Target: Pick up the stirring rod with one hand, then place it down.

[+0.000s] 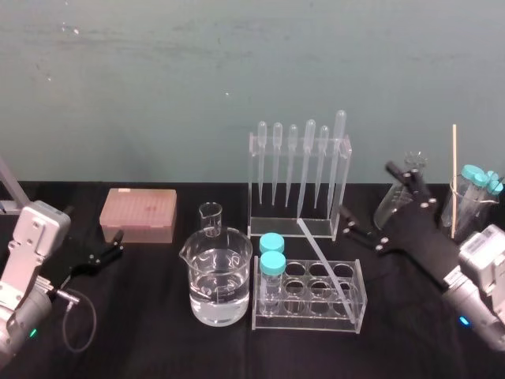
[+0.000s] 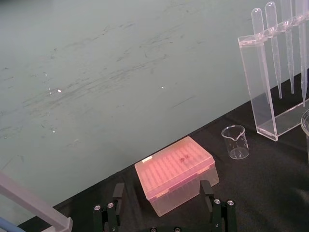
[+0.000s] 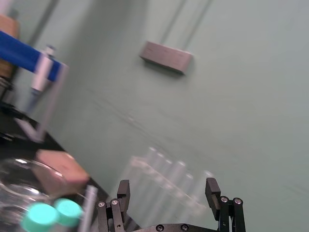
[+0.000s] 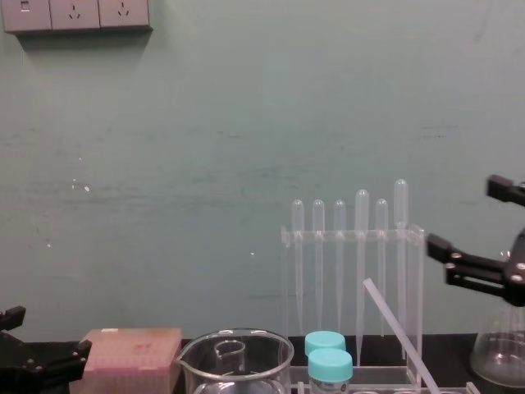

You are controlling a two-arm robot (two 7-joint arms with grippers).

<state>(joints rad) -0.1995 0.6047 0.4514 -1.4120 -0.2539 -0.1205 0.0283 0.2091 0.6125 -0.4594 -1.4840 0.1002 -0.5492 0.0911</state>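
- Test-tube rack [image 1: 260, 316] sat nearest, centre-right. The stirring rod [image 1: 323, 264] leaned across it, low end at the rack's near right, high end tilted up toward the far left by the pipette rack [image 1: 272, 227] base. Couldn't tell whether the rod touched that base.
- Two teal-capped vials [image 1: 272, 254] stood in the rack's left wells, just left of the rod. The water beaker [image 1: 237, 260] was just beside the rack on its left.
- Right gripper [image 1: 367, 189] hovered above the table, right of the pipette rack, with its fingers spread wide and nothing between them. It was apart from the rod. The flask [image 1: 389, 209] was close behind it.
- Left gripper [image 1: 118, 243] sat parked at the far left, near the pink tip box [image 1: 138, 215], fingers apart and empty.
- Risk: the rod was thin, smooth and tilted. A grasp off its axis would likely let it pivot or slip through the pads.
- Risk: a pinch near the low end could lever the rod against the rack wall and drag or tip the light rack, vials included.
- Risk: an approach from the right with the jaws this wide could clip the pipette rack or the flask.
- Risk: clear pipettes sat right behind the rod's high end, so a mis-aimed grasp could land on the wrong item.
- Risk: if set down flat, the rod could roll toward the beaker.
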